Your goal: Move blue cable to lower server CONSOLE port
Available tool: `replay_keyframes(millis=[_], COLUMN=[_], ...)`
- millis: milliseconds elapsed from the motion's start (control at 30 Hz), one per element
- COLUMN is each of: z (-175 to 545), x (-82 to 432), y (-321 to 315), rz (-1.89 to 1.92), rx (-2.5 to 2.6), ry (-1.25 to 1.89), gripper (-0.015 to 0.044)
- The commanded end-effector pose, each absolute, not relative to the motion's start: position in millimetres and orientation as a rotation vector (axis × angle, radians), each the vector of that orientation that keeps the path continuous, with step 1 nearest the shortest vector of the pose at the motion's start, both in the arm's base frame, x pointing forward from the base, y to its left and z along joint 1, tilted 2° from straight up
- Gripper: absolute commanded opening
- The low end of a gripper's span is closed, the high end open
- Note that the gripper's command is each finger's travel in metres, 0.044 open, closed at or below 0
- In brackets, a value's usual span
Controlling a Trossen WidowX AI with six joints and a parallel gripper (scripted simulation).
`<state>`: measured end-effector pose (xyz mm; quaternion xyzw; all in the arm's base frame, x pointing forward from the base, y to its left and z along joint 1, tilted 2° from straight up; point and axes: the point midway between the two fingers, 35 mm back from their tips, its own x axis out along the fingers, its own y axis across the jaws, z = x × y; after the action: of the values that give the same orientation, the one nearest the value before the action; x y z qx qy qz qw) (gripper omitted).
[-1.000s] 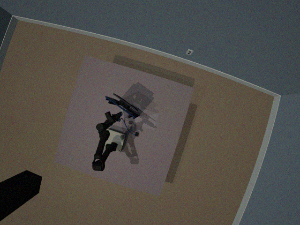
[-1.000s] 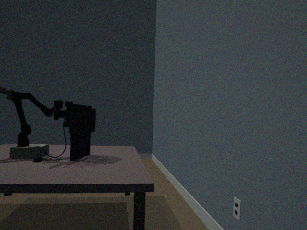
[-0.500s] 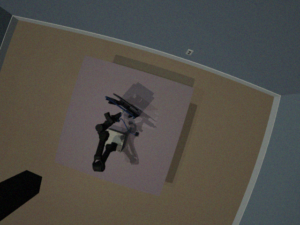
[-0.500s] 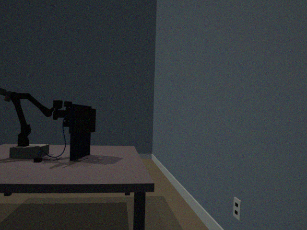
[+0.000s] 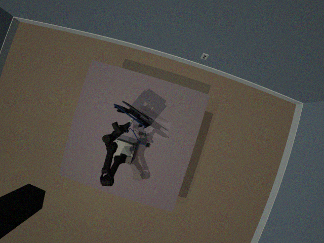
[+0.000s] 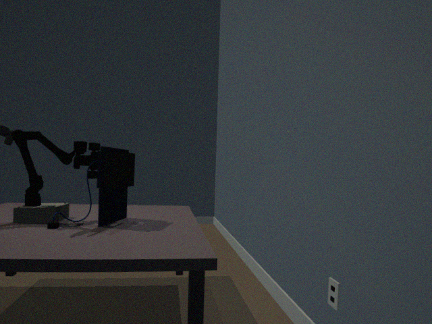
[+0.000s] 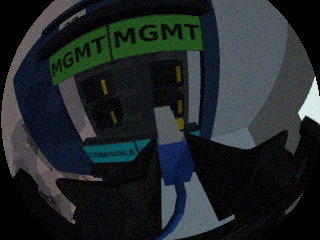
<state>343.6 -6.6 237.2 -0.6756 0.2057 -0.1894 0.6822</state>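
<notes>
You can't see the lower right port's full opening [image 7: 169,98]: the plug [image 7: 175,156] covers part. Right-hand teal label [image 7: 193,134] mostly hidden, wording lost to you. Cable [image 7: 180,200] runs off your wrist view's bottom edge. Exterior: arm [image 6: 28,156] cut at left; server faces unreadable.
</notes>
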Motion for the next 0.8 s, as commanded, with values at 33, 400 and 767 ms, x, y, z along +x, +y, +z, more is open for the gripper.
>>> replay_keyframes(millis=[33,400,767], z=[238.9,238.9,238.9], x=[339.9,334.6,329.5], y=[-5.4,-2.7,-0.1], rz=[-0.431,-0.43,-0.43], rx=[-1.507,-1.507,-1.507], ry=[0.457,0.457,0.458], gripper=[0.0,0.0,0.0])
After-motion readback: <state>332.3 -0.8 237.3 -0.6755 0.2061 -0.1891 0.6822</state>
